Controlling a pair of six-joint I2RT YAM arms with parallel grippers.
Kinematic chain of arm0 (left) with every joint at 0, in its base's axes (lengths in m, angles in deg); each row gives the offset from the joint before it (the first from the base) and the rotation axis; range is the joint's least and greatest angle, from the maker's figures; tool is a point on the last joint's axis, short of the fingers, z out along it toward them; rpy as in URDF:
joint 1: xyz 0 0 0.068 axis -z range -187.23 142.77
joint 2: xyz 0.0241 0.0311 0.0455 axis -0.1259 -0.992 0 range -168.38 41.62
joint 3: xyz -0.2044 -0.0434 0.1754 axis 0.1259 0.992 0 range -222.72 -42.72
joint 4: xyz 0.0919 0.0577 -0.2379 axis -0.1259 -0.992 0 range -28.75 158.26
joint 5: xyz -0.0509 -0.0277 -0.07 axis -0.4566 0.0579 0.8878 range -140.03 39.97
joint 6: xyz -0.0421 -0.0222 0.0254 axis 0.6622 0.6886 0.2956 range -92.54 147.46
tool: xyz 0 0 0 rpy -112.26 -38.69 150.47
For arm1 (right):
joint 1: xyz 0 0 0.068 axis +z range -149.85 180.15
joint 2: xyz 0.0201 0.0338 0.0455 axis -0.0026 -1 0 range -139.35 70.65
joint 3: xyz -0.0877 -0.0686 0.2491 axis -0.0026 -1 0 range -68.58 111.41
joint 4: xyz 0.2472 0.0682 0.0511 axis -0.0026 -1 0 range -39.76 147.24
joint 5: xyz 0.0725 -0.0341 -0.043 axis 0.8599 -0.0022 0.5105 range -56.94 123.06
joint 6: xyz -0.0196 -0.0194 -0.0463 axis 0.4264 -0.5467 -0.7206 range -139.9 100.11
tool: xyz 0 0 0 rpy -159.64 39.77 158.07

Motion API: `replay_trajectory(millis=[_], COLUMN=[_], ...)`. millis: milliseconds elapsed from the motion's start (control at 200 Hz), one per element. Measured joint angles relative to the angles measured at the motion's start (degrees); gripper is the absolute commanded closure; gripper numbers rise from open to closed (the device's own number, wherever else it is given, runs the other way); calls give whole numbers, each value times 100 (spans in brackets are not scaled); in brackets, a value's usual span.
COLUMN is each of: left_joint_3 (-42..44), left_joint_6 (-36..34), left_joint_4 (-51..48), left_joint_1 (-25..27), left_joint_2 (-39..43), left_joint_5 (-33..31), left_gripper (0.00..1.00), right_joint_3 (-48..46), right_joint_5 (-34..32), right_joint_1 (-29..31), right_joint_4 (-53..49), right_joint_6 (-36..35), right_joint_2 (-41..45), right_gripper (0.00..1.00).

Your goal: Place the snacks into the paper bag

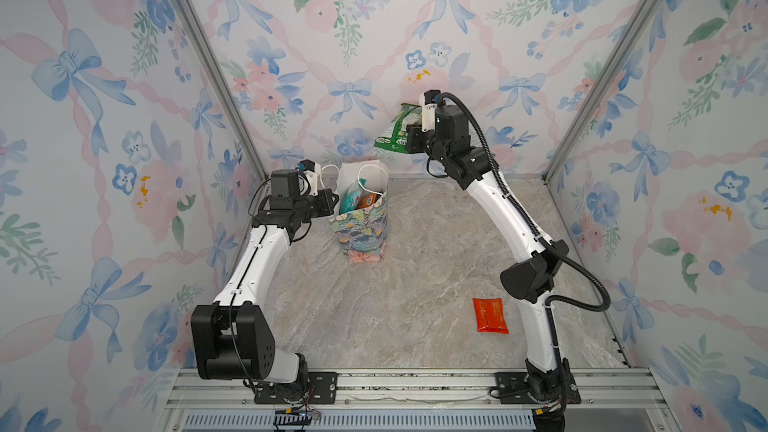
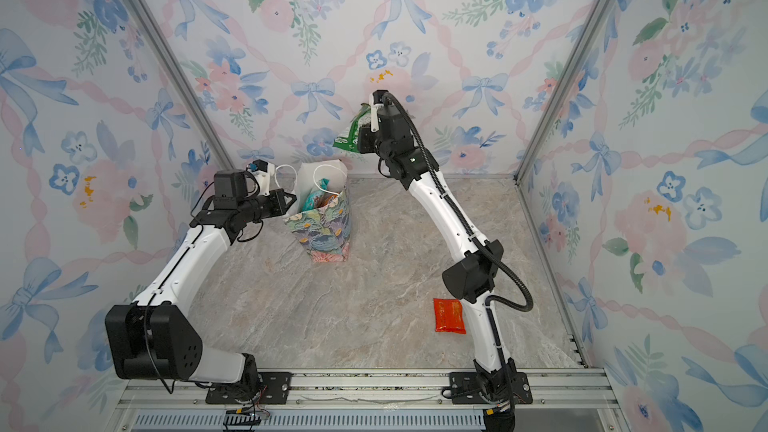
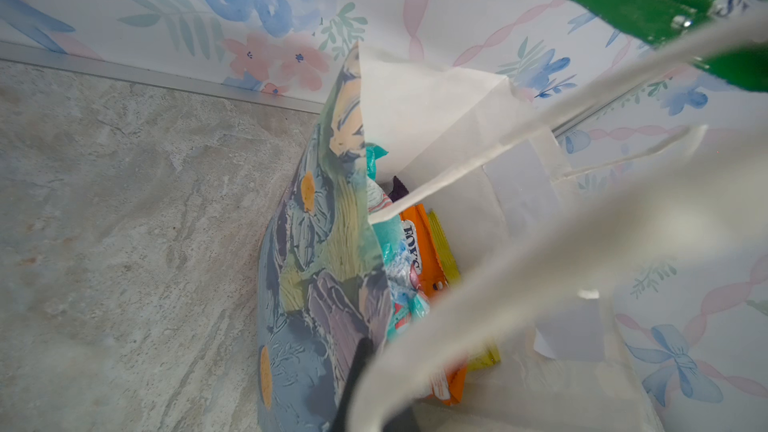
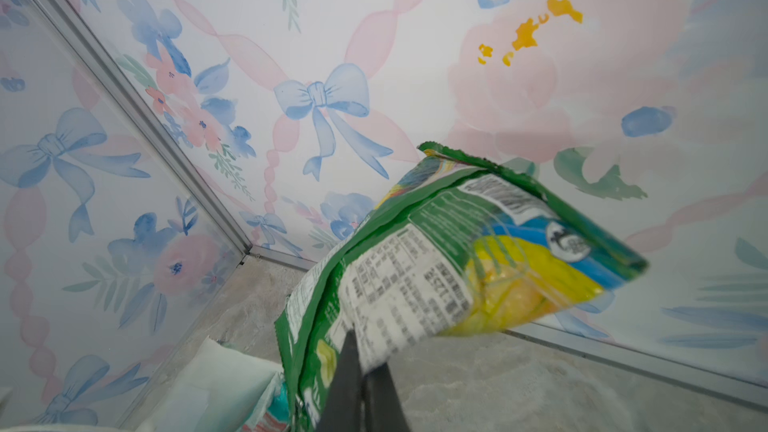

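The paper bag (image 1: 361,238) (image 2: 326,234) stands upright at the back of the table, mouth open. My left gripper (image 1: 332,200) (image 3: 368,367) is shut on its left rim, one white cord handle (image 3: 478,160) looping close past the camera. Inside lie teal (image 3: 399,268), orange (image 3: 424,251), yellow (image 3: 446,251) and purple (image 3: 399,187) snacks. My right gripper (image 1: 409,139) (image 4: 365,351) hangs above and behind the bag's right side, shut on a green and yellow snack pouch (image 1: 395,128) (image 4: 457,268). A red snack pouch (image 1: 490,315) (image 2: 449,315) lies flat at the front right.
Floral walls with grey metal posts (image 1: 208,64) close in the marble tabletop (image 1: 415,284) on three sides. The red pouch lies right beside the right arm's lower link (image 1: 536,326). A metal rail (image 1: 415,384) carrying both arm bases runs along the front edge.
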Motion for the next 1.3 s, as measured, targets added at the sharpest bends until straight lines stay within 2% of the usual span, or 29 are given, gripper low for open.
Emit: replay_trajectory(millis=[115, 430, 740, 930, 1300], left_joint_3=[0, 0, 0, 0, 0], left_joint_6=[0, 0, 0, 2, 0], left_joint_4=[0, 0, 2, -24, -39], left_joint_1=[0, 0, 0, 0, 0], left_joint_2=[0, -9, -9, -9, -9], left_joint_5=[0, 0, 2, -2, 17], left_gripper=[100, 100, 100, 100, 100], right_joint_3=[310, 306, 199, -590, -2002], right_joint_5=[0, 7, 289, 466, 564], right_joint_1=[44, 400, 824, 876, 883], right_joint_4=[28, 354, 437, 549, 837], right_joint_6=[4, 0, -68, -109, -177], right_joint_2=[-323, -590, -702, -428, 691], right_gripper=[100, 100, 100, 100, 100])
